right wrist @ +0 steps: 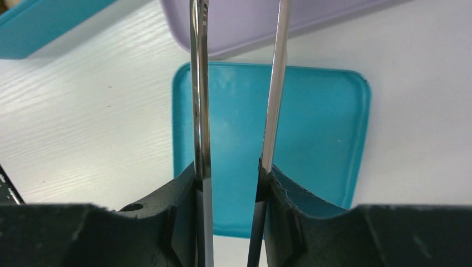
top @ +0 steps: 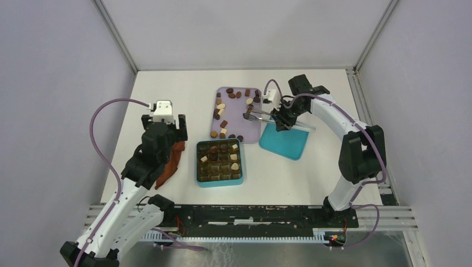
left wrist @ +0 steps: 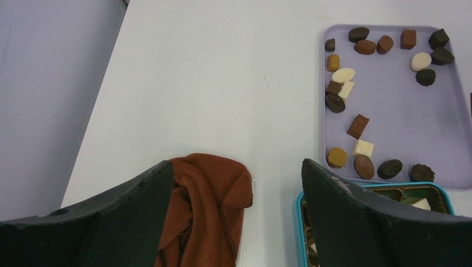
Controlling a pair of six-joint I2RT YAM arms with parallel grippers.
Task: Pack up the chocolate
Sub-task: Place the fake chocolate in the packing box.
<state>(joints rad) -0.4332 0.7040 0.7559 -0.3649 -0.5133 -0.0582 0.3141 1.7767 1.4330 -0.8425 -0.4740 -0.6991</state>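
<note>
Chocolate (left wrist: 358,126) lies scattered in small dark, mid-brown and cream pieces across a lavender tray (top: 251,135) at the middle of a white table (top: 167,89). A few more pieces already sit in the gridded cells of a teal box (top: 198,164) just nearer the robot, touching the tray's near edge. The right claw (top: 281,119) is clamped on a pair of metal tongs (top: 261,116), one finger pressing each arm. In its wrist view the two arms stand a little apart, and their tips run out of sight at the top. From above, the tongs lie nearly level, their long axis running leftward from the claw, tips over the tray's right side among the pieces (whether a piece sits between the tips is too small to tell). So the loose chocolate lies to the left of that claw, along the line of the tongs, and the right arm is plainly the nearer one. Below the right claw rests the teal lid (right wrist: 311,139), flat on the table. The left claw (left wrist: 236,167) hangs with its fingers wide apart and nothing between them, over a crumpled reddish-brown cloth (left wrist: 206,206) left of the box, well apart from the tray. My guess is the next reach belongs to the tongs.
</note>
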